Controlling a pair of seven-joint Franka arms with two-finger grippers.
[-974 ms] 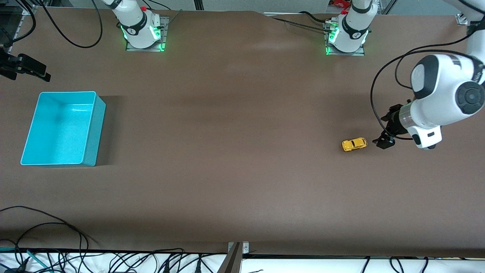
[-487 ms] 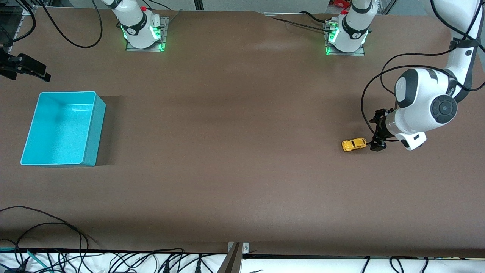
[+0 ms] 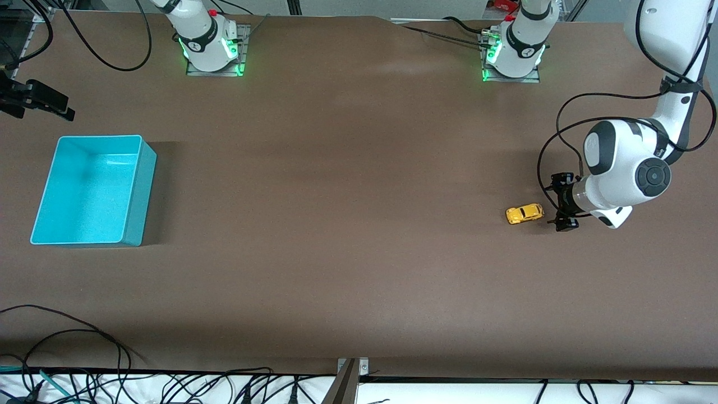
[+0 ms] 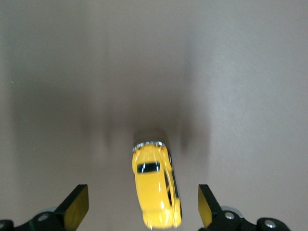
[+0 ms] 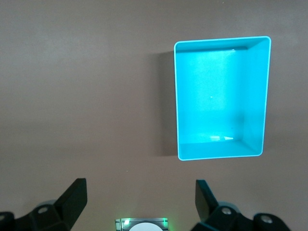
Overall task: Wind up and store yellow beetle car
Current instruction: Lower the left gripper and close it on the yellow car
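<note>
The yellow beetle car (image 3: 524, 214) stands on the brown table toward the left arm's end, and it also shows in the left wrist view (image 4: 155, 190). My left gripper (image 3: 561, 202) hangs low beside the car, open. In the left wrist view the car's near end lies in the gap of the left gripper (image 4: 141, 208), and neither finger touches it. My right gripper (image 5: 139, 202) is open and empty, high over the table near its own base; it shows at the left edge of the front view. The turquoise bin (image 3: 90, 191) stands empty toward the right arm's end, also seen in the right wrist view (image 5: 216, 96).
The two arm bases (image 3: 213, 47) (image 3: 513, 53) stand at the table's edge farthest from the front camera. My right gripper (image 3: 36, 100) sticks in over the table's edge near the bin. Loose cables (image 3: 84, 336) lie at the table's edge nearest the front camera.
The left arm has swung in toward the car and turned its wrist, so its open fingers now face the car's end. The car and the bin have not moved.
</note>
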